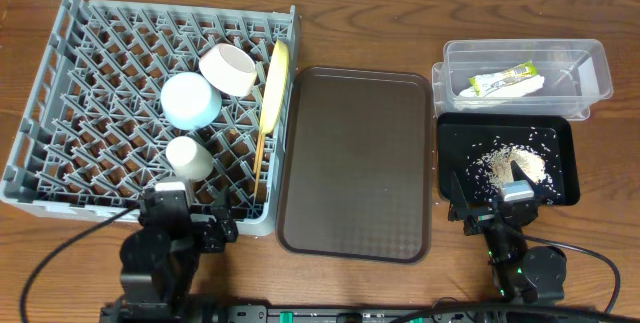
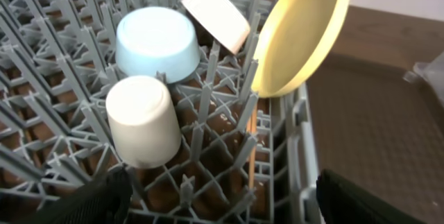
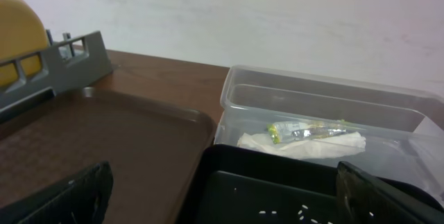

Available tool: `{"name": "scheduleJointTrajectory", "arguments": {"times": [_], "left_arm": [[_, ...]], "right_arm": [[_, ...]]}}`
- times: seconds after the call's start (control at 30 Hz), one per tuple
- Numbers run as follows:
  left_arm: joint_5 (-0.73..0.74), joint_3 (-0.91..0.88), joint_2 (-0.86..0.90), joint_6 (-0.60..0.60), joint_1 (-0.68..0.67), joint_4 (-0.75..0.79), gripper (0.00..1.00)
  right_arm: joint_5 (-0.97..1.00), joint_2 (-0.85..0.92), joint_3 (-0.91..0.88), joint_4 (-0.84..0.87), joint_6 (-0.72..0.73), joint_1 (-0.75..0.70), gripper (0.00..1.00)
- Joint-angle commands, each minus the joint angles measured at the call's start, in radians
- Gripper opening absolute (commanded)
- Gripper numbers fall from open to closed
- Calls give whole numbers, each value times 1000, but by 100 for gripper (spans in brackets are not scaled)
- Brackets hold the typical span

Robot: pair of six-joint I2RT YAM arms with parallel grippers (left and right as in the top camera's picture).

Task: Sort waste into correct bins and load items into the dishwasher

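The grey dish rack [image 1: 60,93] holds a light-blue bowl [image 1: 188,100], a white bowl [image 1: 229,69], a small white cup [image 1: 188,158], an upright pale-yellow plate [image 1: 275,85] and wooden chopsticks [image 1: 261,158]. They also show in the left wrist view: blue bowl [image 2: 157,42], white bowl [image 2: 216,16], cup [image 2: 142,121], plate [image 2: 302,33]. The clear tub [image 1: 590,63] holds the green-and-yellow wrapper [image 1: 503,80] and white napkin [image 3: 305,145]. The black tray [image 1: 455,158] holds rice scraps [image 1: 510,163]. My left gripper [image 1: 190,225] is open and empty at the rack's near edge. My right gripper [image 1: 497,208] is open and empty at the black tray's near edge.
A large brown serving tray [image 1: 355,163] lies bare between the rack and the bins. The table's back edge meets a pale wall [image 3: 277,16]. Black cables run along the front of the table.
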Motion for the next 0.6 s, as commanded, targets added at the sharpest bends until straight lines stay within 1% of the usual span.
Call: {"name": "scheduleJointTrajectory", "arguments": {"times": [0.0, 0.4, 0.47, 0.57], "left_arm": [[-10, -92, -65, 29, 11, 63, 88], [-11, -420, -188, 43, 11, 557, 88], [-11, -454, -201, 43, 11, 608, 88], [-43, -452, -200, 51, 14, 620, 88]], "right_arm": [[6, -4, -2, -3, -15, 0, 99], [6, -4, -2, -3, -15, 0, 99], [6, -4, -2, -3, -15, 0, 99], [6, -4, -2, -3, -15, 0, 99]]}}
